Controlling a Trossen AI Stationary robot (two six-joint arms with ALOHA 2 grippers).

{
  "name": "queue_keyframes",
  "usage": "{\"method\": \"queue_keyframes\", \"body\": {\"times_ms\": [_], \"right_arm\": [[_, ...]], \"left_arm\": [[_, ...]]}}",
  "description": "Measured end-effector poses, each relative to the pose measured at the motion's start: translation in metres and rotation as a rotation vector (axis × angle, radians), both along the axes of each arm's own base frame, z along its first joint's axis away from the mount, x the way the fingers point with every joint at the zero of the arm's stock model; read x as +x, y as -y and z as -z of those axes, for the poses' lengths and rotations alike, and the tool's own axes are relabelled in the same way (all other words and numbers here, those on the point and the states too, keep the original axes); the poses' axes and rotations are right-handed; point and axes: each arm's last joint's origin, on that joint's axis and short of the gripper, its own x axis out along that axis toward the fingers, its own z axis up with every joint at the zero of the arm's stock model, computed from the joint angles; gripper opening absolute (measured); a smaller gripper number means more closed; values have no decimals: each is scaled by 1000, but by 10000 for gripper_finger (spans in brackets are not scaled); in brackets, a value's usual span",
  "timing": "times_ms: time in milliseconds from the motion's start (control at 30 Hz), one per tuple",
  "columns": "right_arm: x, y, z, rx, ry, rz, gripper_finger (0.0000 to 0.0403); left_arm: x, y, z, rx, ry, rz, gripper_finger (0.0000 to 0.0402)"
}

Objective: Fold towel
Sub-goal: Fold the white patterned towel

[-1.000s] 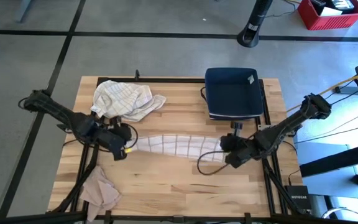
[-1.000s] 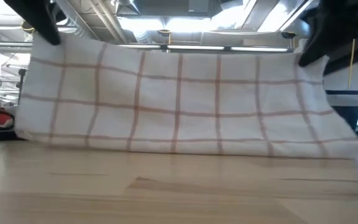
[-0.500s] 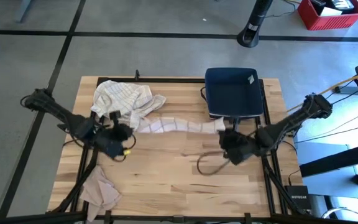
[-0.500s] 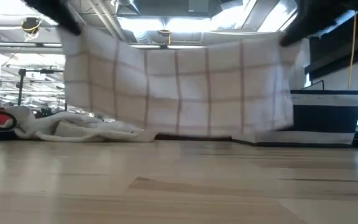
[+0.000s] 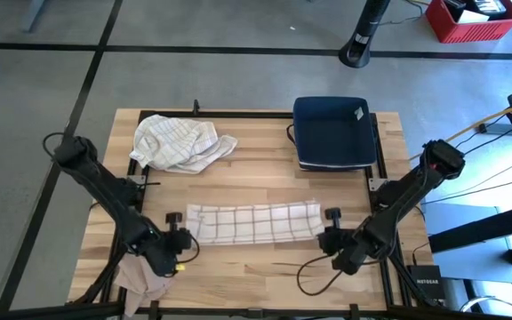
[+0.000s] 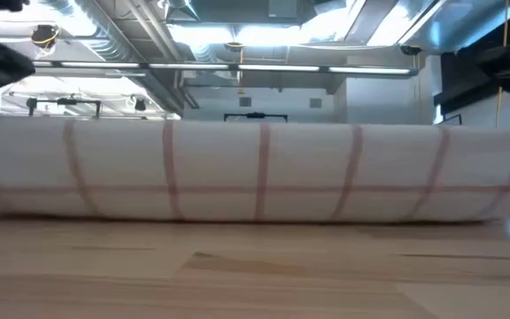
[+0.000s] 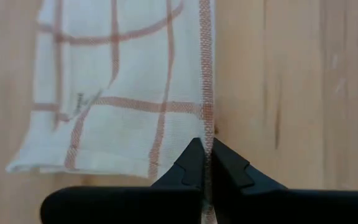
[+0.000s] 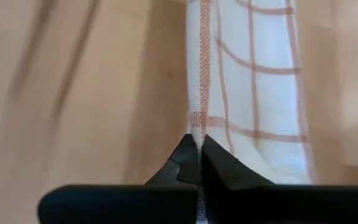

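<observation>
The towel (image 5: 252,222), white with a red-brown grid, lies as a long band across the table's near middle; in the low view the towel (image 6: 255,173) fills the width, its top edge straight. My left gripper (image 5: 183,240) is shut at the band's near left corner. My right gripper (image 5: 330,236) is shut at its near right corner. Both arms reach in from the table's left and right sides. My left gripper pinches the towel's striped hem (image 7: 206,132) at the left end between its two fingertips, slanting down from the near left. How many layers it has, I cannot tell. The cloth ahead of the fingers lies spread on the table. My right gripper pinches the striped hem (image 8: 197,127) at the towel's right end between its two fingertips, slanting down from the near right. The hem runs straight away from the fingers. The cloth beside it rests on the wood.
A second checked towel (image 5: 181,142) lies crumpled at the back left. A navy tray (image 5: 332,133) sits at the back right. A beige cloth (image 5: 143,274) hangs over the near left corner. A dark cable (image 5: 314,272) loops near the front edge.
Both grippers, shut on the towel, swung first toward the far edge, then came toward the near edge and down. The towel, which hung below them as a sheet, now lies laid over on the table as a long flat band.
</observation>
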Motion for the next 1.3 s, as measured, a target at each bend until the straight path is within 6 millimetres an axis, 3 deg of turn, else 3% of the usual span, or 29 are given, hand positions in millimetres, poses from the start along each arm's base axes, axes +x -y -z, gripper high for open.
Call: {"method": "queue_keyframes", "body": {"times_ms": [167, 300, 467, 633, 733, 833, 933, 1067, 1300], "right_arm": [[3, -6, 1, 99, -16, -11, 36], [3, -8, 3, 147, -40, 5, 74], [-1, -10, 1, 284, -169, 30, 135], [1, -12, -17, 348, -314, 63, 180], [13, -6, -28, 318, -252, 100, 191], [27, 4, -30, 236, -117, 121, 194], [39, 20, -19, 185, -19, 148, 194], [47, 46, 8, 245, 11, 207, 195], [29, 72, 46, 307, -127, 264, 195]], "left_arm": [[6, 9, 12, -17, -7, 6, 8], [8, 8, 17, -33, -47, 3, 42], [8, 7, 13, -219, -194, -23, 106], [13, 3, -3, -430, -318, -68, 142], [19, -7, -15, -440, -238, -104, 147], [27, -20, -21, -297, -57, -143, 143], [34, -32, -17, -109, 90, -196, 136], [32, -50, 10, -8, 22, -243, 129], [8, -70, 46, 22, -94, -387, 127]]}}
